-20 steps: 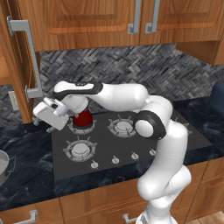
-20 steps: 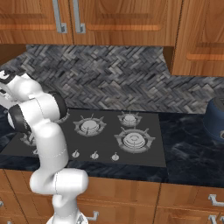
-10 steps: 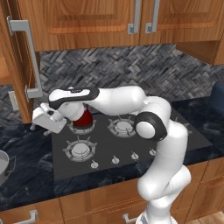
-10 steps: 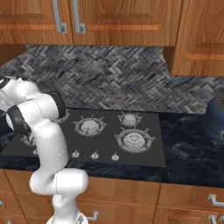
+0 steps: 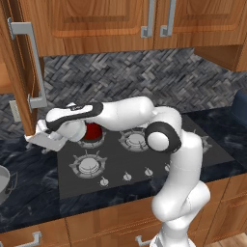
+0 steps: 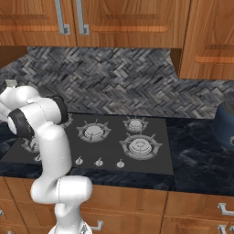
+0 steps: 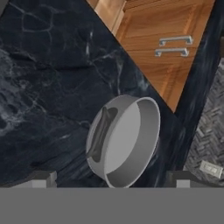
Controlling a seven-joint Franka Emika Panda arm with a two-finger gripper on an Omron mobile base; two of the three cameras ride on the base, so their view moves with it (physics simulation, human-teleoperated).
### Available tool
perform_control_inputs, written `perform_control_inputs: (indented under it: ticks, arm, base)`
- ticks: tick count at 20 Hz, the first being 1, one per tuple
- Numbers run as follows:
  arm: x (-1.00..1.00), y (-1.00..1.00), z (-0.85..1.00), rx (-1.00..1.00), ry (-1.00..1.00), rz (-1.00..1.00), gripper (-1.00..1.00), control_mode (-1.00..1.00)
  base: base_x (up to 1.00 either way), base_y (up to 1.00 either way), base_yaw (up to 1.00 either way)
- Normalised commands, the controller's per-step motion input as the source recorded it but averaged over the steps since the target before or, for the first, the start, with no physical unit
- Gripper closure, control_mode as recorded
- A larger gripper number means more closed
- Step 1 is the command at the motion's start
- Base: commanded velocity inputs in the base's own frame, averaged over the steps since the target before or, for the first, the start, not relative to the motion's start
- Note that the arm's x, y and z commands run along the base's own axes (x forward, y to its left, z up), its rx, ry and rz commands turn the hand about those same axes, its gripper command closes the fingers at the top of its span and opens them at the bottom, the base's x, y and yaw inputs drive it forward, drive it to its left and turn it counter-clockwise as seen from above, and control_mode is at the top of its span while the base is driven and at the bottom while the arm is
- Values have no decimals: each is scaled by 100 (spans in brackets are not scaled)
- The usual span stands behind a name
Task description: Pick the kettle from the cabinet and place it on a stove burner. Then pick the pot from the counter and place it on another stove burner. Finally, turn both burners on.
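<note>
The dark red kettle (image 5: 92, 130) sits on the back left burner of the cooktop (image 5: 144, 159), half hidden behind my forearm. My gripper (image 5: 37, 140) hangs open over the black counter (image 5: 29, 193) left of the cooktop, below the open cabinet door (image 5: 19, 72). The grey steel pot (image 5: 4, 179) stands at the left edge of that counter. In the hand view the pot (image 7: 124, 140) lies ahead of my gripper (image 7: 111, 178), whose fingertips (image 7: 41, 177) stand wide apart with nothing held. The front left burner (image 5: 89, 165) is bare.
The cabinet door's long grey bar handle (image 5: 34, 62) juts out just above my hand. Small knobs (image 5: 126, 176) line the cooktop's front. A dark blue vessel (image 6: 226, 123) stands on the counter at far right. Lower drawers with handles (image 7: 175, 46) lie beyond the counter's edge.
My hand has swung left and down, away from the kettle and off the cooktop toward the counter where the pot stands. The kettle has stayed on its burner.
</note>
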Motion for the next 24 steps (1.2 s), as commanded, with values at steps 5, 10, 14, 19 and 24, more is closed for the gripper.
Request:
perform_control_inputs:
  ticks: [5,10,14,19,24]
  arm:
    - [-7,25,-12,0,-4,-2,-100,-100]
    - [-15,22,-14,0,-2,-5,-100,-100]
    - [-20,16,-9,0,-2,-6,-100,-100]
    - [-21,8,-6,0,0,-7,-100,-100]
    - [-11,5,-10,0,0,-8,-100,-100]
  base:
    - [0,0,0]
    - [0,0,0]
    - [0,0,0]
    - [0,0,0]
    - [0,0,0]
